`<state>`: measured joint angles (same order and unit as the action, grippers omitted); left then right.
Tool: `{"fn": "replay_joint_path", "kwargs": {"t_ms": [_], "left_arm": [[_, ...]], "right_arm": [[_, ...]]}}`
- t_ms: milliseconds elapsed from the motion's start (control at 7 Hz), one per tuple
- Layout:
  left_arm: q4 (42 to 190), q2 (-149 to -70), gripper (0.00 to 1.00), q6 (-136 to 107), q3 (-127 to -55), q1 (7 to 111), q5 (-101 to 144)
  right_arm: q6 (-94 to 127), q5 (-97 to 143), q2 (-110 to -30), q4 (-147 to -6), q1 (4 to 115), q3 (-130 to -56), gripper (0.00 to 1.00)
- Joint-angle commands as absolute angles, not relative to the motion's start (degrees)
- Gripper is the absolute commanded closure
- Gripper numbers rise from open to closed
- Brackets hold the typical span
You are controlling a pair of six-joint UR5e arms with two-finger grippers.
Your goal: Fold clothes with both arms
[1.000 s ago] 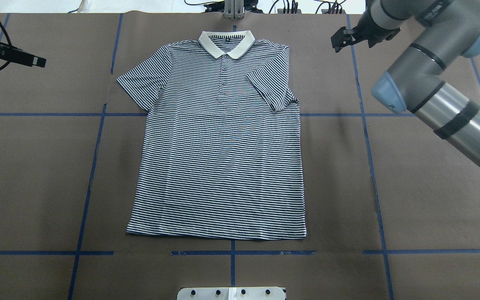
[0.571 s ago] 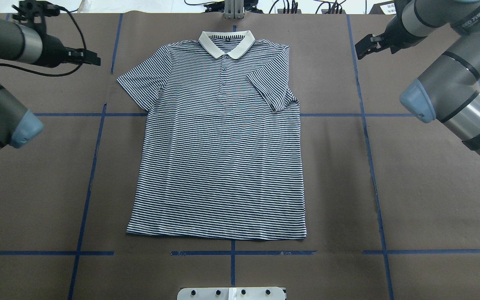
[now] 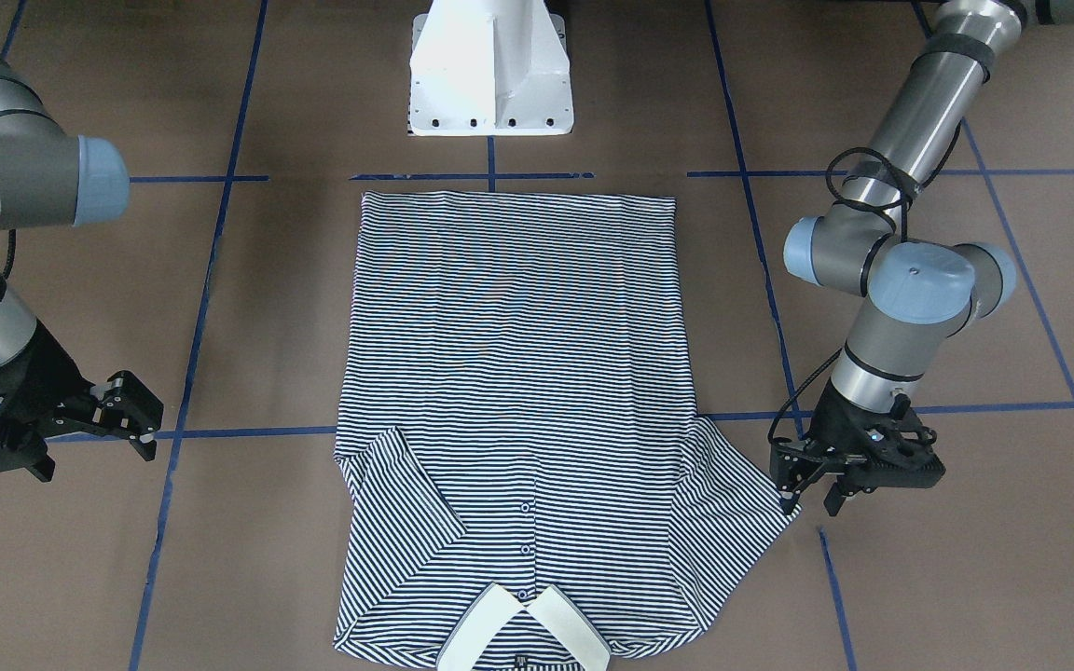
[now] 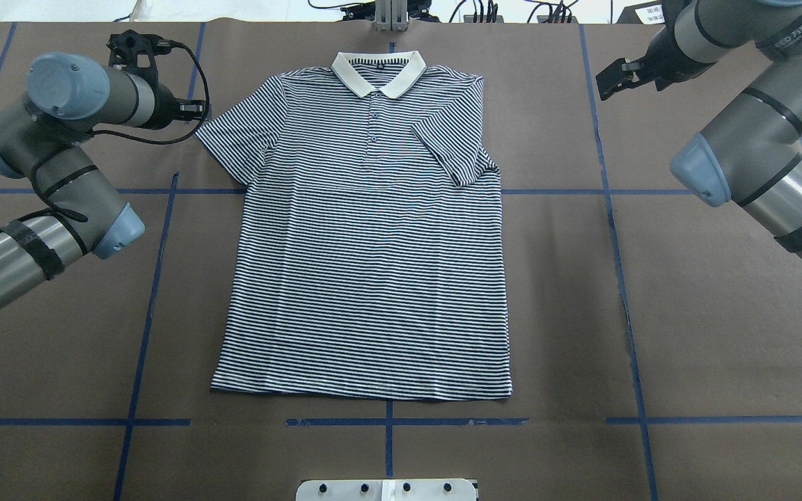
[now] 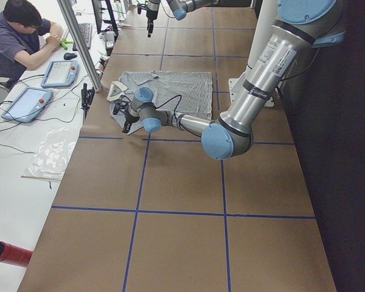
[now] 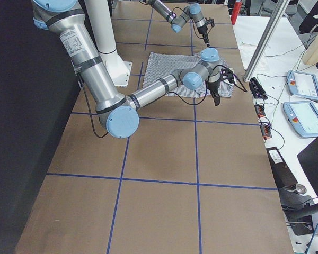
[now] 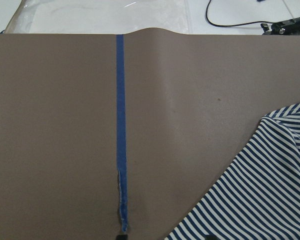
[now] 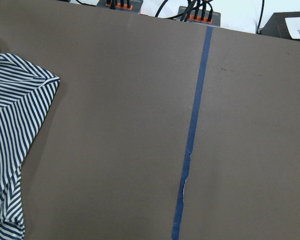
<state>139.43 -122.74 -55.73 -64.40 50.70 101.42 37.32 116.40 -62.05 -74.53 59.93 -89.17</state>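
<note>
Overhead exterior: polo shirt (image 4: 366, 264) runs near-to-far; collar (image 4: 411, 73) far.

The table (image 4: 721, 334) is a wide one, covered edge to edge in brown paper (image 3: 966, 578) and marked off into large squares with blue tape (image 4: 143, 313). A striped polo shirt (image 4: 366, 278) lies flat on the paper in the middle, front up. Its white collar (image 4: 378, 73) points to the far edge, and its hem stops just short of the tape line nearest the robot. One sleeve (image 4: 234, 132), on the robot's left, is spread out on the paper; the other sleeve (image 4: 453, 153) is folded in over the chest. The white pedestal base (image 3: 490, 70) stands on the table just beyond the hem. At the far edge there is a small hump (image 7: 150, 31) in the paper.
</note>
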Motion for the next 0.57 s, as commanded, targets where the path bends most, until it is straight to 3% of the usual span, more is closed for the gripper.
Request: {"fn": "replay_joint_path", "kwargs": {"t_ms": [0,429], "left_arm": [[141.59,-123.66,0.41,-55.55,-60.48,49.66,101.16],[141.59,-123.66,0.46,-55.55,-60.21,49.31,101.16]], "right_arm": [[37.27,116.28,-62.05,-74.53,59.85,-88.95,0.0],[37.27,116.19,-62.05,-74.53,59.85,-88.86,0.0]]}}
